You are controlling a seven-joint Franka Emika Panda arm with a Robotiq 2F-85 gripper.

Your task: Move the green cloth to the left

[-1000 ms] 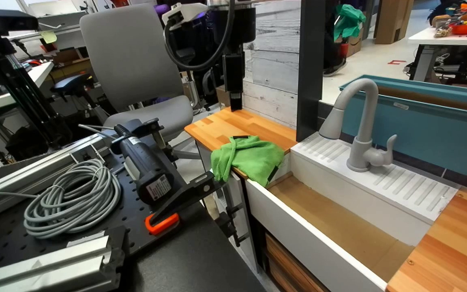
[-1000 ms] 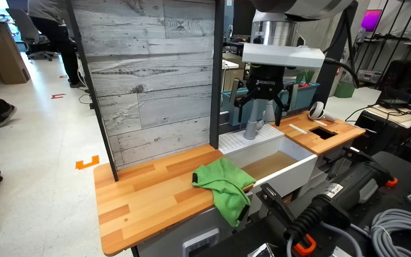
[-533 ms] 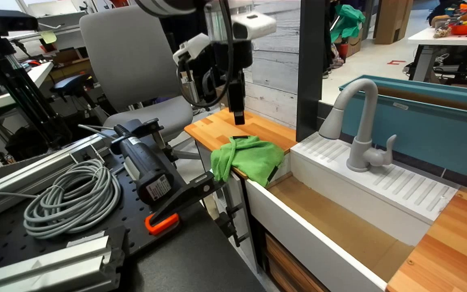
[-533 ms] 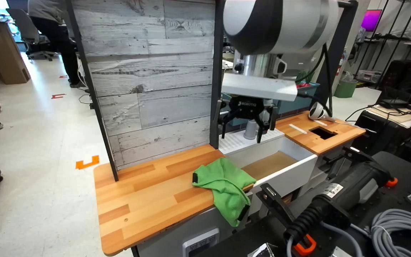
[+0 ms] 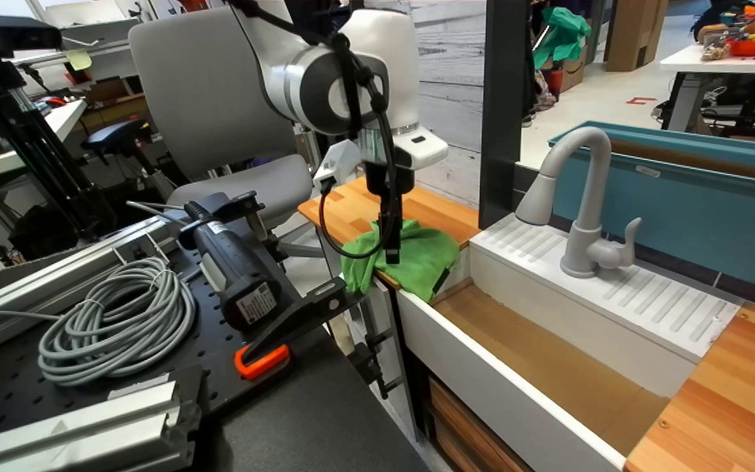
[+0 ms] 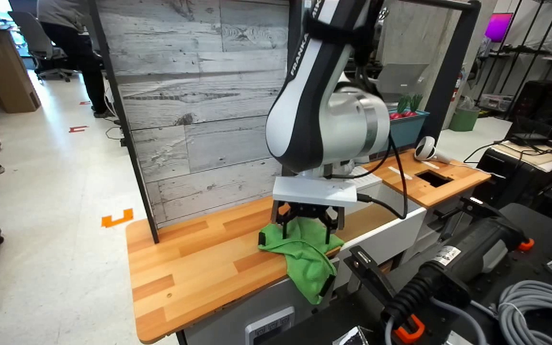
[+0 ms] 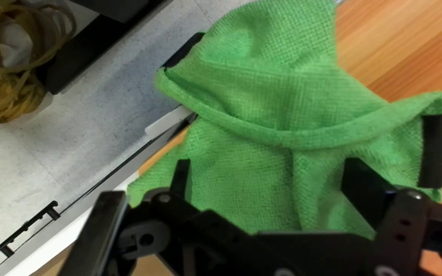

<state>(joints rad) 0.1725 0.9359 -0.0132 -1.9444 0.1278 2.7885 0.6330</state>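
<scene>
The green cloth lies bunched on the front edge of the wooden counter beside the sink, with part hanging over the edge. It shows in both exterior views (image 5: pixel 430 254) (image 6: pixel 307 270) and fills the middle of the wrist view (image 7: pixel 259 99). It has black tabs at its ends. My gripper (image 6: pixel 306 239) points straight down over the cloth's upper part, fingertips at or very near the fabric; I cannot tell if they touch. In the wrist view the gripper (image 7: pixel 269 165) is wide open, with cloth spread between and beneath its two fingers. The gripper (image 5: pixel 392 257) also shows edge-on.
The wooden counter (image 6: pixel 199 258) extends away from the sink, with a grey plank wall (image 6: pixel 199 110) behind it. The white sink (image 5: pixel 515 387) with a grey faucet (image 5: pixel 590 196) adjoins it. A black table with a clamped power tool (image 6: pixel 472 251) stands in front.
The arm has come mostly straight down to the cloth, with a small move sideways. The gripper stays open. The cloth has not moved.
</scene>
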